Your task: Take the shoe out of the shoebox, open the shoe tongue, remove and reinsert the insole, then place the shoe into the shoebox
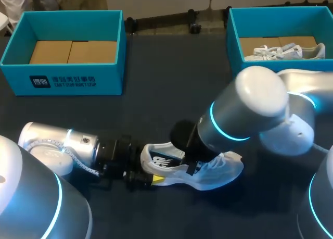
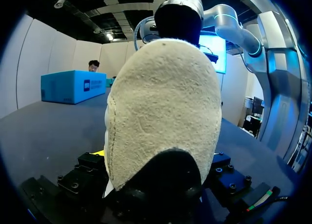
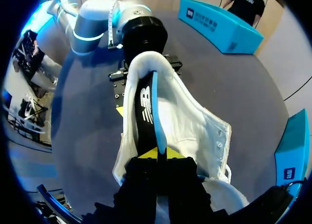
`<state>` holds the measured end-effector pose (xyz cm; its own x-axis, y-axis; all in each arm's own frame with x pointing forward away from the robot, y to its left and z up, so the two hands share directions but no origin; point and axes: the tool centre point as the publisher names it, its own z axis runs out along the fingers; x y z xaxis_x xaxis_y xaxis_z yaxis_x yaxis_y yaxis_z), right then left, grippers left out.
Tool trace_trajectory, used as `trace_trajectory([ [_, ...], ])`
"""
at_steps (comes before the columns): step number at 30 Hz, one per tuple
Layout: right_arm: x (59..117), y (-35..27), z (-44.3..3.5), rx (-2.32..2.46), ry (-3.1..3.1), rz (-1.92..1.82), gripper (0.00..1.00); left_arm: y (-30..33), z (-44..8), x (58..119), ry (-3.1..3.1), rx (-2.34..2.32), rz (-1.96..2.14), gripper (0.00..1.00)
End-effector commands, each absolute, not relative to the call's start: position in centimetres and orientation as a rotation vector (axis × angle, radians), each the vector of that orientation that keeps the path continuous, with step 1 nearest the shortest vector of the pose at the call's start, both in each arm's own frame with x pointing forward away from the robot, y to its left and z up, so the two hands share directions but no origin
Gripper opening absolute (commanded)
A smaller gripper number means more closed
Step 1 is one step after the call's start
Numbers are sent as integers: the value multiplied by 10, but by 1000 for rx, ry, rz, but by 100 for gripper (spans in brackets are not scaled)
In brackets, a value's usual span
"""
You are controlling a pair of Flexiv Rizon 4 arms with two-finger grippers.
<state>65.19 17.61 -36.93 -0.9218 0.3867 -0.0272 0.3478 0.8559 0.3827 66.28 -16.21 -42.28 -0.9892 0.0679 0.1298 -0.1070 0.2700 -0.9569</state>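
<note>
A white sneaker (image 1: 221, 172) lies on the dark table (image 1: 171, 98), between the two shoeboxes and nearer the robot; its heel sits against the left gripper (image 1: 147, 172), though I cannot tell whether that gripper clamps it; the right gripper (image 3: 160, 154) reaches into the shoe's mouth, its yellow tips pinched on the black insole (image 3: 145, 112), which bears a white logo; the left teal shoebox (image 1: 67, 82) carries a white logo and lines of print on its front wall; the right teal shoebox (image 1: 234, 38) holds a second white shoe (image 1: 283, 52).
</note>
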Motion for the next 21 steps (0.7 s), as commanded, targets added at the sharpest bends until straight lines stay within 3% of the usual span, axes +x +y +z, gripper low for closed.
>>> trace_trajectory([
  [1, 651, 163, -365, 564, 2886, 739, 0, -162, -428, 665, -2388, 36, 1811, 0],
  [21, 654, 159, -352, 442, 2805, 986, 0, -162, -428, 665, -2388, 36, 1811, 0],
])
